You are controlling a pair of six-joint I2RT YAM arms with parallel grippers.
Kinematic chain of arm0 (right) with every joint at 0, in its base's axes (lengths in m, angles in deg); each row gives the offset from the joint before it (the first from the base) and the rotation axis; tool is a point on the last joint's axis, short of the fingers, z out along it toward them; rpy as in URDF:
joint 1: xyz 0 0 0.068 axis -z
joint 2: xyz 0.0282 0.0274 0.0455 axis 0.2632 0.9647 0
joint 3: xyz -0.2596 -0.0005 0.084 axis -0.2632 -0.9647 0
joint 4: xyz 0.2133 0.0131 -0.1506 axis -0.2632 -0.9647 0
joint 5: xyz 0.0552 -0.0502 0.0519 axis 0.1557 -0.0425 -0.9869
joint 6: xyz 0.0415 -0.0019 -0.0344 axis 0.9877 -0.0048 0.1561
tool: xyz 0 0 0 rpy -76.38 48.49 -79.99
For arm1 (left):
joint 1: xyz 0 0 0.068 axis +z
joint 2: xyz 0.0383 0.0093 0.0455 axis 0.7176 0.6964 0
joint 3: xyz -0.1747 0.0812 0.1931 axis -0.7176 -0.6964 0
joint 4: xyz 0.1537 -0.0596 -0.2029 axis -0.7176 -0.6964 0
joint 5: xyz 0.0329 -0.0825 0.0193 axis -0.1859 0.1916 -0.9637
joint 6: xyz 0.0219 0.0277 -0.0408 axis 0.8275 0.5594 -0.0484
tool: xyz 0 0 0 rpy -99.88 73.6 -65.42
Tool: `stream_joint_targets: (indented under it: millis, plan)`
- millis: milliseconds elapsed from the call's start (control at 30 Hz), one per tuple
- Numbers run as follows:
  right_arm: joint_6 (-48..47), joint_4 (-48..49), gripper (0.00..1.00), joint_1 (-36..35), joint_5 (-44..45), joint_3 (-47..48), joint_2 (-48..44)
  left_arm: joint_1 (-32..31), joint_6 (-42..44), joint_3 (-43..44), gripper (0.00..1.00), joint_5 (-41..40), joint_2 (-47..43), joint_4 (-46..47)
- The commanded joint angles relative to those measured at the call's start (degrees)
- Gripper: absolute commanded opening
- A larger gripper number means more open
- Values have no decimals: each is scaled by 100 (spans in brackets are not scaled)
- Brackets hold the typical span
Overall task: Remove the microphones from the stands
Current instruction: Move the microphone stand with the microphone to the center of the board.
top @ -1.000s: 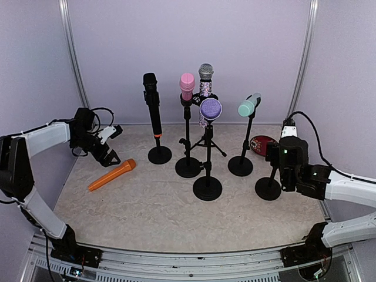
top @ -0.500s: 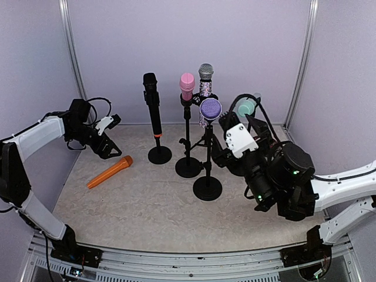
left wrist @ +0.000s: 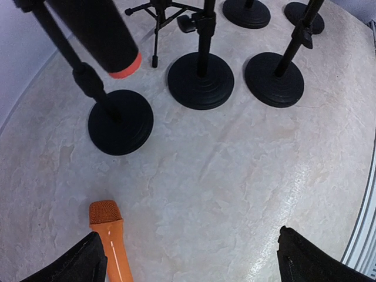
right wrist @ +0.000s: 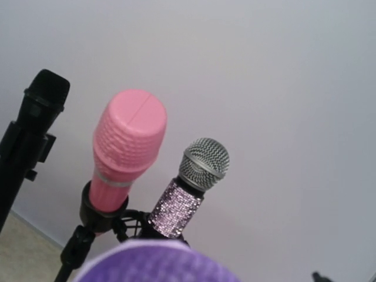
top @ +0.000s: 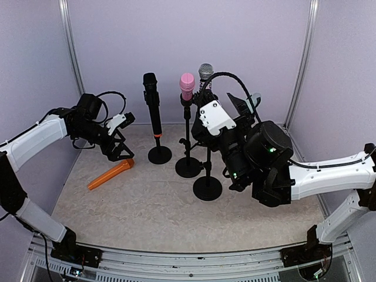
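Several microphones stand in stands: black [top: 151, 100], pink [top: 187, 86], silver-headed glitter [top: 205, 73] and teal [top: 253, 101]. The purple microphone is hidden behind my right wrist in the top view; its head fills the bottom edge of the right wrist view [right wrist: 153, 264]. My right gripper [top: 224, 106] is at that head. Only one fingertip [right wrist: 317, 276] shows, far out to the side, so the jaws look open. My left gripper [left wrist: 194, 261] is open and well above the table. An orange microphone [left wrist: 111, 241] lies loose beside its left finger.
Round black stand bases [left wrist: 200, 80] and a tripod stand [top: 207, 140] crowd the middle of the table [top: 147, 205]. The pink [right wrist: 126, 147], glitter [right wrist: 197, 176] and black [right wrist: 41, 100] microphones are just beyond the purple head. Purple walls close in the sides and back.
My right arm has swung up from the table's right side to the purple microphone in the middle. My left gripper has shifted right, above the orange microphone, which has not moved.
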State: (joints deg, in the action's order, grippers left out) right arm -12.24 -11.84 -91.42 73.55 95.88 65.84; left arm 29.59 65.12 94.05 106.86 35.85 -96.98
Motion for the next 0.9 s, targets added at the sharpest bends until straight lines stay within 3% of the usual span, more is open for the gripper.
stream_joint_targets:
  millis: [0,400,667,867]
  plan:
    - [492,-498,83,137,-329,310,122,-285,-245,321,99,117,-37,-4]
    - [1331,-1347,60,517,-629,565,302,-867,-776,933,97,533,203,18]
    - [1681,-1530,19,497,-953,663,207,-1128,-1213,1021,93,1074,169,211]
    - [1369,-1002,3,118,-975,771,306,-1299,-1377,1053,90,1324,80,270]
